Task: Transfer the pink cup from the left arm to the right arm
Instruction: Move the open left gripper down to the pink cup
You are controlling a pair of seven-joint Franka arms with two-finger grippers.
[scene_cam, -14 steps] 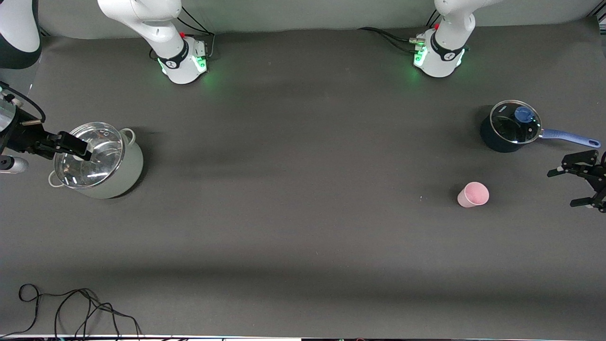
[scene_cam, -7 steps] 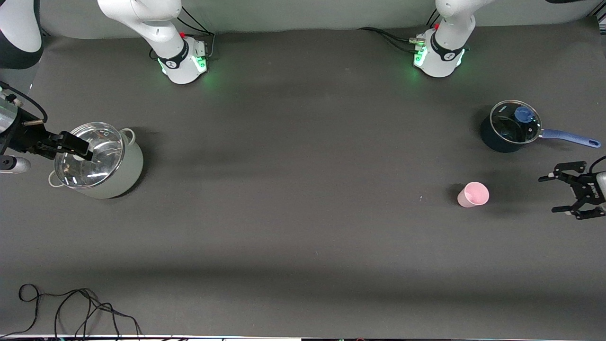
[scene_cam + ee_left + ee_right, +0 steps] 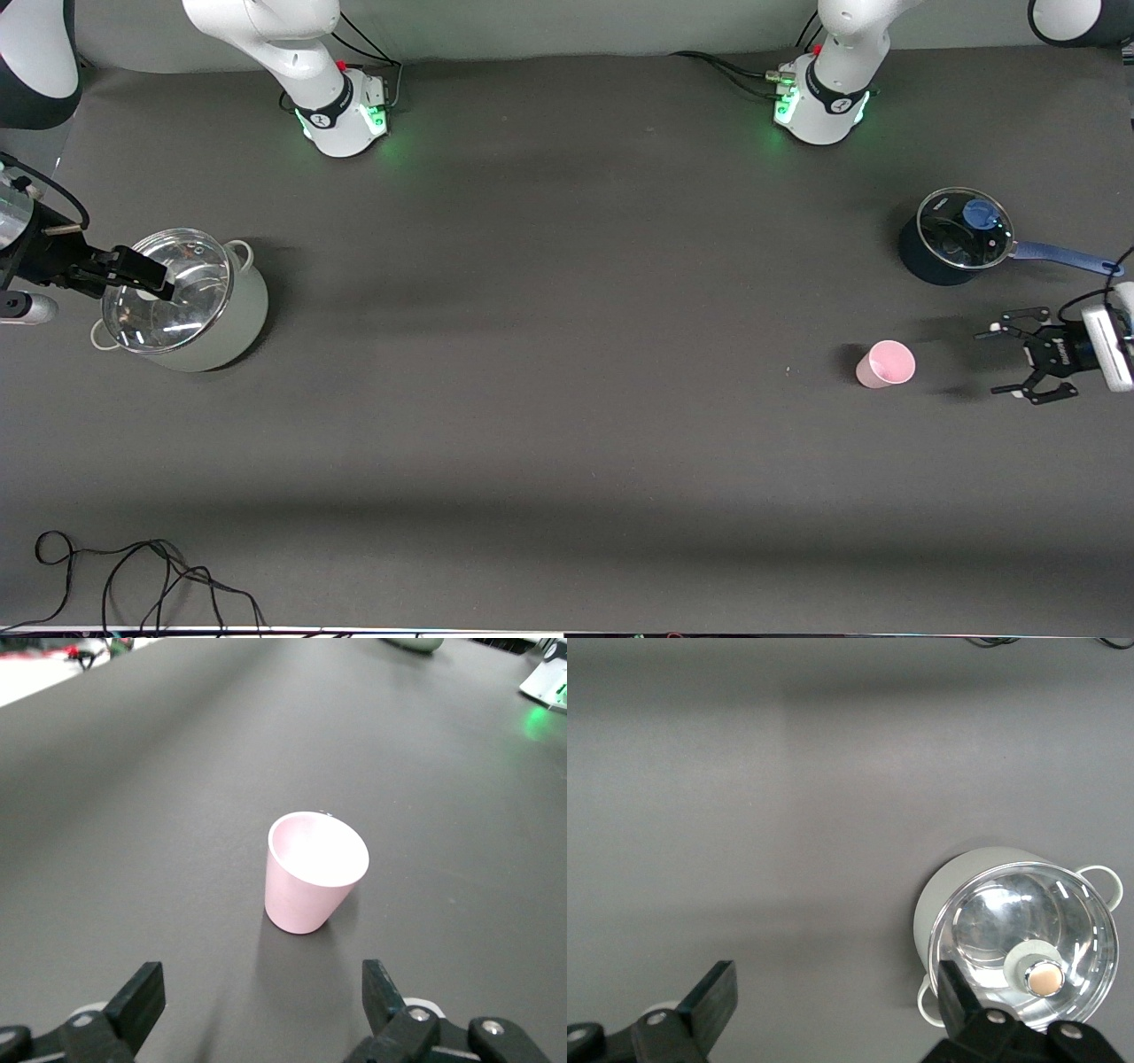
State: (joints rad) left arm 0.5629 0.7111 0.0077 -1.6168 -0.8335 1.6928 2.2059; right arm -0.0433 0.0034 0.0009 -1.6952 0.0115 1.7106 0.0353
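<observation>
The pink cup stands upright on the dark table, mouth up, in the right-hand part of the front frame, a little below the blue saucepan with its glass lid. The left gripper sits at the right edge of that frame, level with the cup and near it but not touching, its claw fingers spread wide and holding nothing. In the left wrist view the cup stands ahead, right of centre in the gap between the two open fingers, its long axis vertical, so I'd say a push forward and a little to the right would bring the jaws around its sides.

The right gripper waits at the left edge of the front frame, over the lidded steel pot; its flat fingers are apart and empty too. It is well away from the cup, so the left arm is plainly the nearer one for the pickup.
</observation>
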